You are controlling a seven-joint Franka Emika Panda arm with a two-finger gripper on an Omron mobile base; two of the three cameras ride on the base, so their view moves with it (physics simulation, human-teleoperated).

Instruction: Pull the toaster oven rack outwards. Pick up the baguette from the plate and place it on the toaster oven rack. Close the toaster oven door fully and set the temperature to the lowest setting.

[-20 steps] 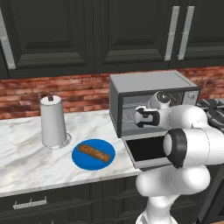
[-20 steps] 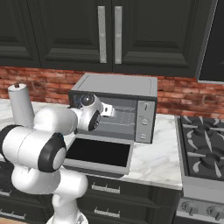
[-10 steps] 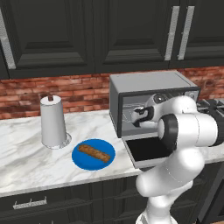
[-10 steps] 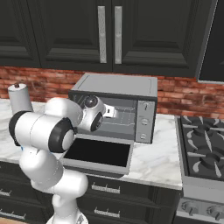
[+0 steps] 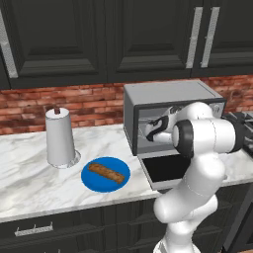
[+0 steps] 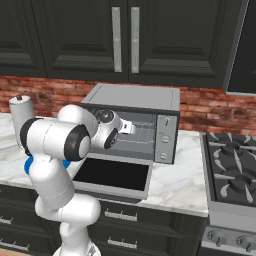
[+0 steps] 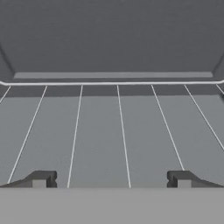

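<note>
The toaster oven rack (image 7: 118,131) is seen in the hand view directly ahead of and below the tool (image 7: 111,179): its thin wires run away from the camera toward a crossbar at the back of the cavity, so the rack's width lies across the tool's line of sight and the pull has to come straight back toward the robot. The tool's 2 fingertips (image 7: 40,179) are set wide apart, with several wires between them, and nothing is gripped — whether they touch the rack cannot be told. In the left base view the tool (image 5: 149,132) is placed at the mouth of the toaster oven (image 5: 168,94), just inside the opening, with the toaster oven door (image 6: 112,174) dropped flat toward the robot beneath the arm.

The rack is judged to be not yet drawn out; a front wire would have to be caught before a pull.

Further out, the baguette (image 5: 105,172) is lying diagonally on the plate (image 5: 90,181), on the surface (image 5: 29,183) to the left of the oven and well apart from the tool. A paper towel roll (image 5: 60,137) is standing just behind the plate.
</note>
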